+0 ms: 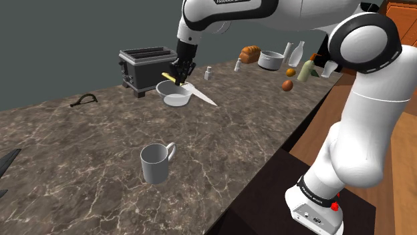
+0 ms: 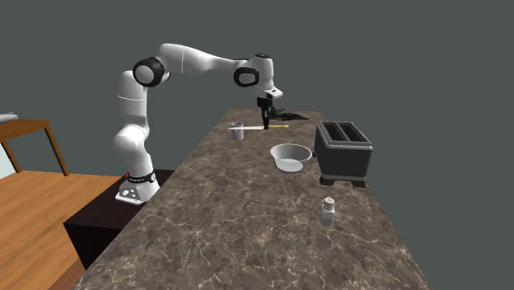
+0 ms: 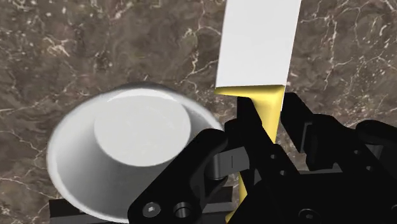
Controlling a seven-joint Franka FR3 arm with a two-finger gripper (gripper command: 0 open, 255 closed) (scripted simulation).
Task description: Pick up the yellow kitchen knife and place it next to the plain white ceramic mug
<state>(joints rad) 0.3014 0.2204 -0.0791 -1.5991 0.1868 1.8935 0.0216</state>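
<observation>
Nearest the shoulder camera the white arm (image 1: pixel 361 133) rises from its stand (image 1: pixel 274 183), and past the pale mug (image 1: pixel 156 163) on the marbled counter (image 1: pixel 254 143) the claw (image 1: pixel 179 75) pinches the knife (image 1: pixel 194 91) by its yellow handle beside the bowl (image 1: pixel 176 95), well apart from the mug. From the second exterior view the knife (image 2: pixel 265 127) hangs under the claw (image 2: pixel 265 111), clear of the counter (image 2: pixel 247 214), with the mug (image 2: pixel 237 131) nearer the arm's stand. Along the wrist the claw (image 3: pixel 257 137) clasps the handle right behind the pale blade of the knife (image 3: pixel 257 51), a sound hold, I judge, since a stiff, light knife with a smooth handle may swivel if gripped farther back.
</observation>
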